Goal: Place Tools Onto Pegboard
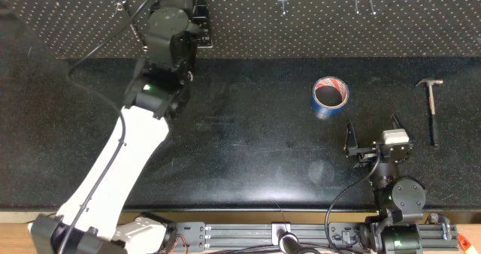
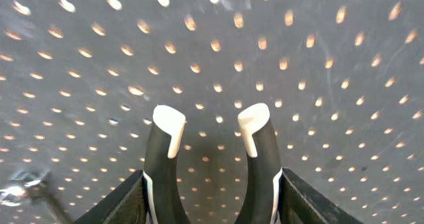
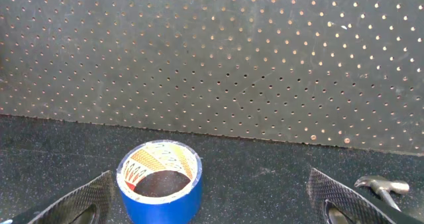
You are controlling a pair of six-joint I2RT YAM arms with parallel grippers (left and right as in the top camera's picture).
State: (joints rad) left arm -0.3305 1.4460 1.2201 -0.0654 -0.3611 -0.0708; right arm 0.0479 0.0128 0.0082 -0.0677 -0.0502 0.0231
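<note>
Well, the next pick belongs to my right arm. The right gripper (image 1: 372, 134) sits low over the mat (image 1: 248, 134) with its jaws spread wide and nothing between them. The tape (image 3: 159, 181) lies just ahead of it, between it and the pegboard (image 3: 232, 71), a touch toward the left arm's side. The roll rests flat, hole up, so it has no long axis to line up on; I judge a pinch on the rim would do. It is blue outside, with a red and white pattern round the top edge. The hammer (image 1: 431, 111) lies near, on the outer right side, its handle running toward the board and its head at the board end. It has a metal head and a dark grip. 2 hooks (image 1: 283, 0) stand on the board above these tools. My left gripper (image 2: 212, 128) is up against the board, well apart from both tools, its fingers (image 2: 169, 128) moderately open and holding a tool by its two handles.
</note>
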